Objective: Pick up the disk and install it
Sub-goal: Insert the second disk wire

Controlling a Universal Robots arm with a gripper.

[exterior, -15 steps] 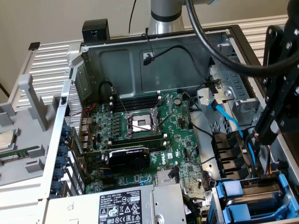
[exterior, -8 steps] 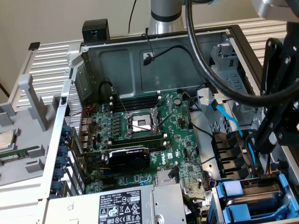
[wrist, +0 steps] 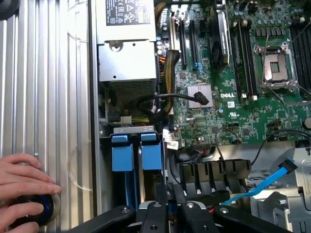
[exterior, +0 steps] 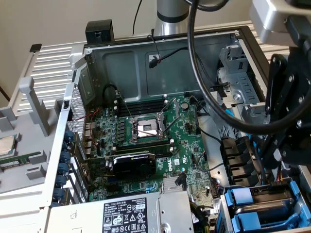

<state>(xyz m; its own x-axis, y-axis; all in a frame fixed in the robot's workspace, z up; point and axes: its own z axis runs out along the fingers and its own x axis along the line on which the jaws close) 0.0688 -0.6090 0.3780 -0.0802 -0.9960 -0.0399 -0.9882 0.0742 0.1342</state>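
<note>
Two blue carrier frames (wrist: 121, 154) (wrist: 151, 154) sit side by side in the drive cage (exterior: 252, 208) at the case's corner, next to the power supply. I cannot tell which one carries the disk, and no metal drive body shows. My gripper (wrist: 170, 206) hangs just above the cage, a little behind the blue frames. Its black fingers stand close together and shut, with nothing visible between them. In the exterior view my gripper (exterior: 279, 145) sits at the right, over the blue frames (exterior: 243, 196).
The open computer case holds the green motherboard (exterior: 160, 145) with its bare processor socket (exterior: 146, 128). The grey power supply (wrist: 127, 53) fills one corner. A blue data cable (wrist: 262, 187) and black cables lie beside the cage. A person's hand (wrist: 22, 177) rests on a round blue-ringed button (wrist: 43, 208).
</note>
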